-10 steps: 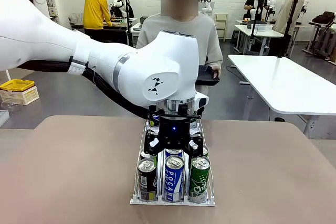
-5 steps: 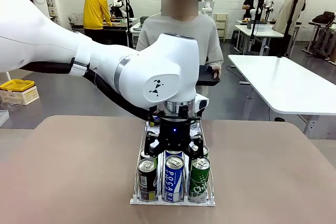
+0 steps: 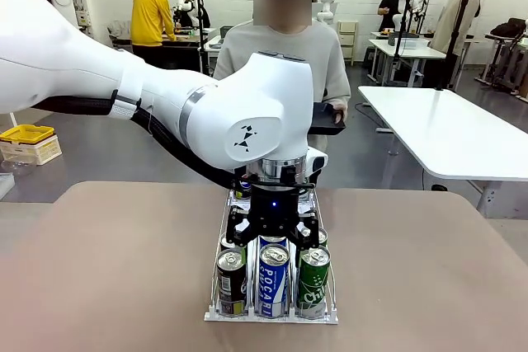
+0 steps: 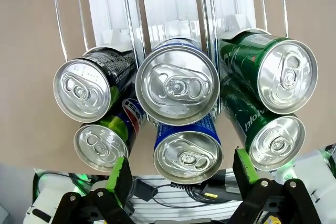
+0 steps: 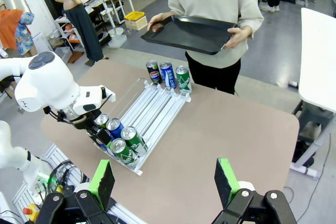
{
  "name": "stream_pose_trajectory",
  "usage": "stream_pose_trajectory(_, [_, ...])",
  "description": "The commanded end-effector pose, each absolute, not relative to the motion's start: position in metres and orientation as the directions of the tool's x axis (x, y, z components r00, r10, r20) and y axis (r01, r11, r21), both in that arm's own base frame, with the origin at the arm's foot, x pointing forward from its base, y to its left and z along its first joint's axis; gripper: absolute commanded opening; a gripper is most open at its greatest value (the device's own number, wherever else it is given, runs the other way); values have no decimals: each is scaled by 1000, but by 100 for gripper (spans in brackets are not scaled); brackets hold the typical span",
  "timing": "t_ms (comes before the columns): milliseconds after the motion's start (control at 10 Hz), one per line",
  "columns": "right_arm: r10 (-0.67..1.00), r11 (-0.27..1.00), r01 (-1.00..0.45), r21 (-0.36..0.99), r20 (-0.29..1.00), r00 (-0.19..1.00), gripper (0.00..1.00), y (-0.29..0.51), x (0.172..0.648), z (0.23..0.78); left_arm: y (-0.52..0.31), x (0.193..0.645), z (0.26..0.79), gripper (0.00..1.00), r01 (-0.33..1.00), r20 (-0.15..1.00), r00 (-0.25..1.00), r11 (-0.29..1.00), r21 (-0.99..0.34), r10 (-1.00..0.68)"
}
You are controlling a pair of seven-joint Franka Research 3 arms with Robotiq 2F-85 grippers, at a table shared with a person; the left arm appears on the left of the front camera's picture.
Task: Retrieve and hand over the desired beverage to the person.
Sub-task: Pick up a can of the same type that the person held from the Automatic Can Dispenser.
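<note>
Table [image 3: 99, 269] carries a wire rack [image 5: 157, 109], with the person [image 3: 318, 55] at the far side holding a black tray [image 5: 194, 32]. Left arm [image 3: 165, 109] is over the rack's near end. Left gripper [image 3: 273, 238] is spread wide, empty, just above the cans. Blue can [image 4: 177, 85] in the middle lane stands upright straight below, in line with the fingers [image 4: 121, 174]. Black can [image 4: 86, 90] and green can [image 4: 286, 72] flank it. Right gripper [image 5: 164, 182] is also wide, empty and well apart, so the left is nearer. Which drink is wanted can't be told.
</note>
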State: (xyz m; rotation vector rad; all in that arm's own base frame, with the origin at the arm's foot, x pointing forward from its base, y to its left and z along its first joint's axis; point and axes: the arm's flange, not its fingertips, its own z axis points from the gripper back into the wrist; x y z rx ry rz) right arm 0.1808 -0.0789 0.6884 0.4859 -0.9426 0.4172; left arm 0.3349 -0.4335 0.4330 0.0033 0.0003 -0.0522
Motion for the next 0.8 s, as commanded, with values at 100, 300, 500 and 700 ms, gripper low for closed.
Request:
stream_pose_trajectory(100, [130,807,-549,216,842,523,100,-77,182,687,-440,335,431,100,4,21,1000,1000,12,-4])
stream_pose_trajectory(300, [130,807,-549,216,842,523,100,-77,182,687,-440,336,430,84,4,28,1000,1000,12,-4])
stream_pose_trajectory(500, [130,807,-549,216,842,523,100,-77,182,687,-440,336,429,30,17,13,1000,1000,10,-17])
stream_pose_trajectory(700, [130,807,-549,216,842,523,100,-77,182,687,-440,336,429,0,17,-5,1000,1000,4,-17])
